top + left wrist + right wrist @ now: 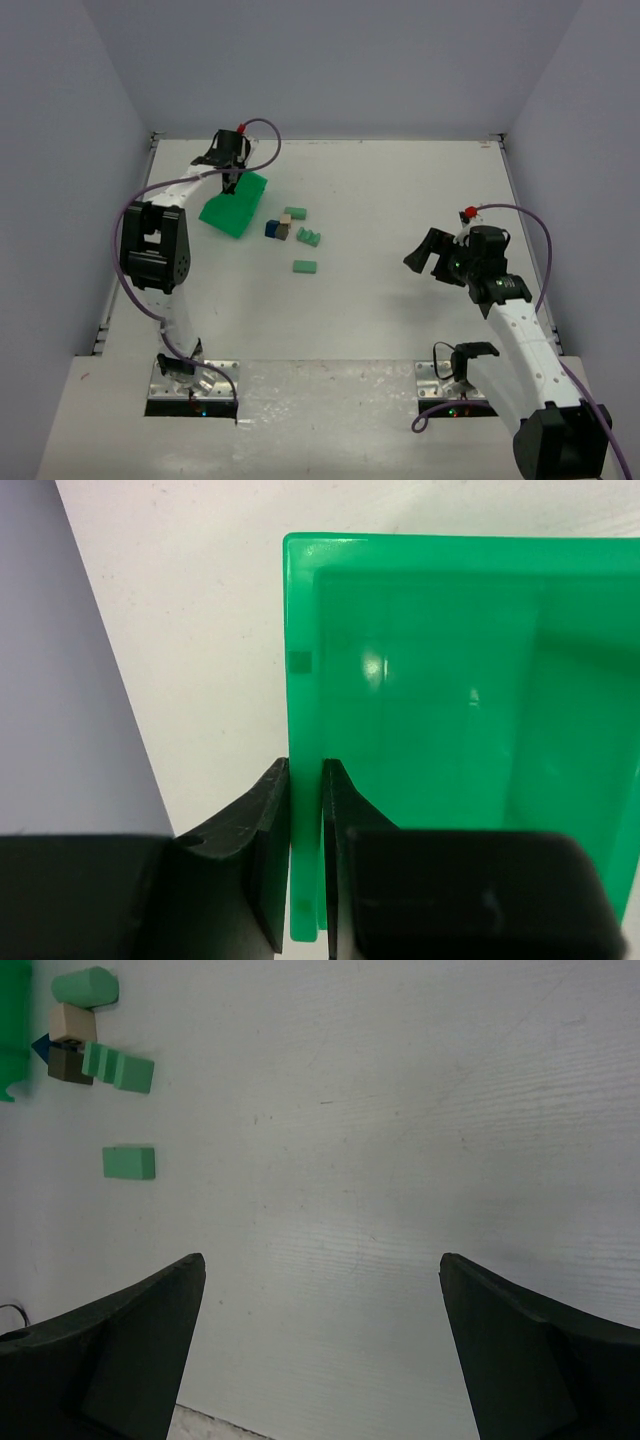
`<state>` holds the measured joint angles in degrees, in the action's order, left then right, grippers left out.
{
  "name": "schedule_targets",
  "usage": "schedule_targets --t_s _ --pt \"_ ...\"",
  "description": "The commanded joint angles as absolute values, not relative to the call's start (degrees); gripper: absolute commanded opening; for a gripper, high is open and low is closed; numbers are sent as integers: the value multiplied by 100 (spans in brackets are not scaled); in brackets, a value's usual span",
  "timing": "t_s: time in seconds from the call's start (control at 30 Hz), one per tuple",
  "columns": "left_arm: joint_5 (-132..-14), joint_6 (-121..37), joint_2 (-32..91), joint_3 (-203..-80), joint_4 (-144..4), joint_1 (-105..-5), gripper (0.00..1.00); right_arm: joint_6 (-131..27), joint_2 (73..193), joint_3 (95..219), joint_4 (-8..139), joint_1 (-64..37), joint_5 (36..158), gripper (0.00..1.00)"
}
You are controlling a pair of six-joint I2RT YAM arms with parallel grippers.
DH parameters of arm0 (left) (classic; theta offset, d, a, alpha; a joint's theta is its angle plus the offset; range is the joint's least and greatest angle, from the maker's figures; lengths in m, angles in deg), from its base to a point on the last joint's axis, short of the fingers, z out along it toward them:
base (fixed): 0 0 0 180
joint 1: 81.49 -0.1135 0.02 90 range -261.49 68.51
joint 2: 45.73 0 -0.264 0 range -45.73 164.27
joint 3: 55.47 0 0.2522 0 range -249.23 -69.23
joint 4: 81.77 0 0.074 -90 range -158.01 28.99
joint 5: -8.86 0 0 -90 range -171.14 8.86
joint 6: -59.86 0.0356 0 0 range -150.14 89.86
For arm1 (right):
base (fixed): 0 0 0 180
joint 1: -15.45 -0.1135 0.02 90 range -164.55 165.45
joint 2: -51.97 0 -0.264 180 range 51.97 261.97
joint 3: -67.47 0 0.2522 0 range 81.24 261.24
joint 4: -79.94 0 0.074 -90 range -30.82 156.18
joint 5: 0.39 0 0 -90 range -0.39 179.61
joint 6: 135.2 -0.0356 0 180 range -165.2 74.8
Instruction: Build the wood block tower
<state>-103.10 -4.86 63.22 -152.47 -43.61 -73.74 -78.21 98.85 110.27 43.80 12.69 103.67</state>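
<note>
No tower stands; the wooden blocks lie loose on the table. A pale green rounded block (294, 213), a dark blue piece (270, 229) touching a tan cube (284, 226), a ridged green block (309, 237) and a flat green block (304, 267) sit left of centre. The right wrist view shows the ridged block (118, 1068) and the flat block (129, 1162). My left gripper (232, 172) (305, 810) is shut on the wall of the bright green plastic bin (233, 205) (450, 710). My right gripper (432, 255) (320, 1280) is open and empty, well right of the blocks.
The bin rests tilted just left of the blocks. Grey walls enclose the table at the back and on both sides. The table's front edge shows at the lower left of the right wrist view (210, 1422).
</note>
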Motion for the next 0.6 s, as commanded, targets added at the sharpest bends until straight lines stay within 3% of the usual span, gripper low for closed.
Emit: schedule_targets --t_s 0.0,0.07,0.2,0.43,0.5,0.57 --pt "-10204 -483 6710 -15700 -4083 -7554 0 -7851 9767 11059 4552 1273 10358 99" --pt "-10223 -515 6798 -15761 -4068 -7588 5 -7857 9767 11053 4552 1273 10364 99" --pt "-10292 -577 6841 -15867 -4006 -7630 42 -7847 9778 11059 4555 1273 10468 99" --pt "-10447 -608 6816 -15851 -4022 -7630 76 -7817 9760 11068 4579 1273 10652 99" --pt "-10535 -707 6751 -15907 -4008 -7630 97 -7778 9749 11090 4585 1264 10730 99" --pt "-10497 -903 6662 -16054 -3918 -7630 100 -7710 9707 11094 4609 1273 10832 99"
